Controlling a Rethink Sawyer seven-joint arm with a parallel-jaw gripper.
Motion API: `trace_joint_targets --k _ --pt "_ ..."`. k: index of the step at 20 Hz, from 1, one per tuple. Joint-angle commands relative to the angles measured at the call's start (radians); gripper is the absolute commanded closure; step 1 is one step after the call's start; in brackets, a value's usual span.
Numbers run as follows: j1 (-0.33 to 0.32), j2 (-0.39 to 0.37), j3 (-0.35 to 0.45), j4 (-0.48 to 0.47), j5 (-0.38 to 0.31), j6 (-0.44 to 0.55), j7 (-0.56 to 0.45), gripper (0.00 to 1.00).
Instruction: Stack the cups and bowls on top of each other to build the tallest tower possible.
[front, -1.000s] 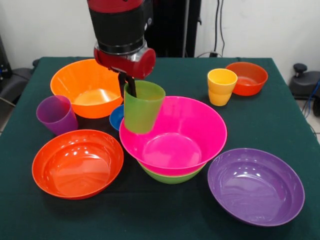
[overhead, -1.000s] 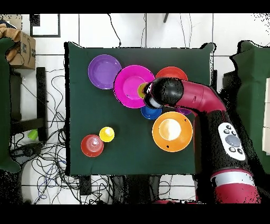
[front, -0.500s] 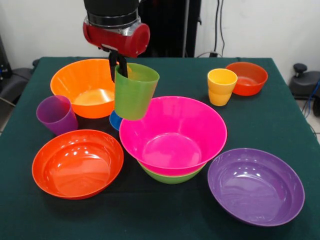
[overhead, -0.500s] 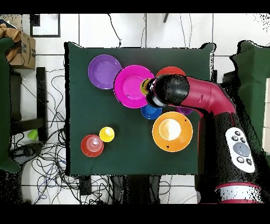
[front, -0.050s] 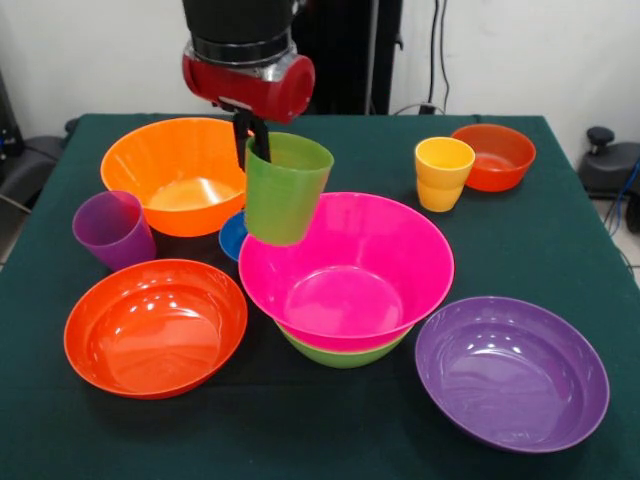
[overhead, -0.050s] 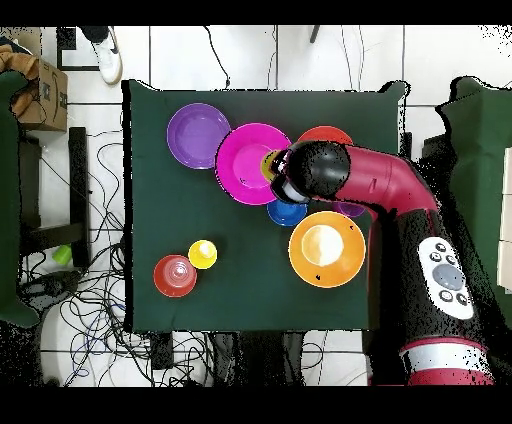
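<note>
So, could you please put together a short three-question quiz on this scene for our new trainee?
1. True or false: the gripper holds the green cup by its rim, in the air.
2. Which bowl does the pink bowl sit in? A) purple B) lime green C) orange
3. Fill in: the yellow cup stands next to the small ____ bowl.

Key
1. True: the cup hangs tilted over the pink bowl's edge, clear of it.
2. B: the lime green bowl peeks out beneath the pink one.
3. Red-orange.
</note>
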Motion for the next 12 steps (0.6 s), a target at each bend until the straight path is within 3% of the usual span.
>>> trace_joint_targets --k 1,6,12 --pt "0.07 0.092 0.012 0.006 -0.037 -0.054 0.046 1.0" --pt "0.089 0.11 -0.004 -0.001 -0.032 -0.082 0.071 1.0" --pt "0.065 0.141 -0.007 -0.024 -0.042 -0.115 0.034 1.0"
